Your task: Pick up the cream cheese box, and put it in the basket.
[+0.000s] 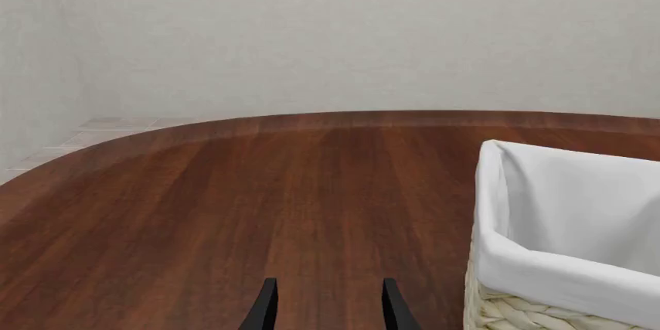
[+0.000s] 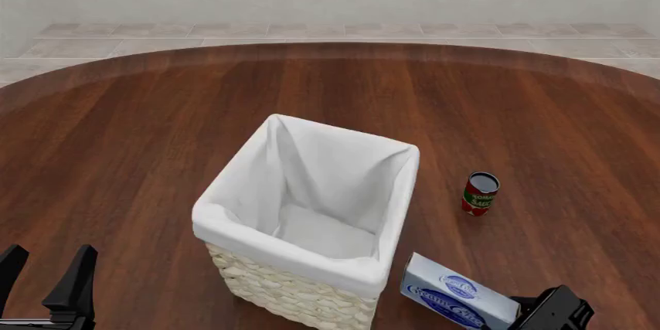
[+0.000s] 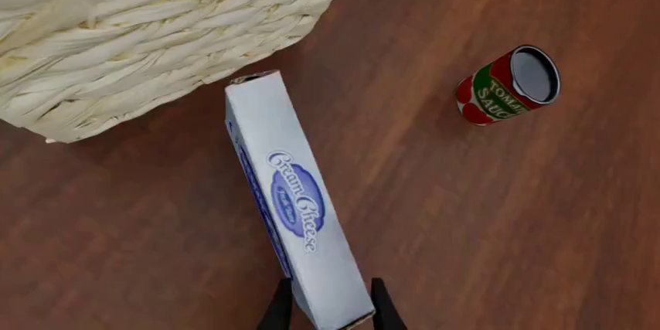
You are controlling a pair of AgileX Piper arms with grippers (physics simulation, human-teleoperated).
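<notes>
— Nearest the front camera, what's down at the bottom edge?

— Two grippers. At the lower right, the right gripper (image 2: 521,316) has hold of one end of the cream cheese box (image 2: 457,299). At the lower left, the left gripper (image 2: 46,277) hangs over bare table (image 2: 134,137) with its dark fingers spread and nothing between them.

— Describe the box.

— Flat, narrow, pale blue-white carton with a dark blue oval logo and white script; the right wrist view reads "Cream Cheese" on it (image 3: 297,202). It sits at an angle, its far end pointing toward the basket.

— How tight is the right gripper (image 3: 328,308) on it?

— Its two fingers (image 3: 277,311) are narrowly set, one against each long side of the carton's near end, so it is clamped on the carton.

— Is the carton lifted?

— I cannot tell whether its far end rests on the wood or is clear of it.

— And where is it relative to the basket (image 2: 294,287)?

— Just beside the basket's near right corner, outside it. From the right wrist, the carton's far end comes close to the woven wall (image 3: 154,44), with a thin gap showing. The white liner inside holds nothing.

— Anything else close by?

— A small red tomato sauce can (image 2: 480,193) stands upright to the right of the basket, beyond the carton and apart from it.
</notes>
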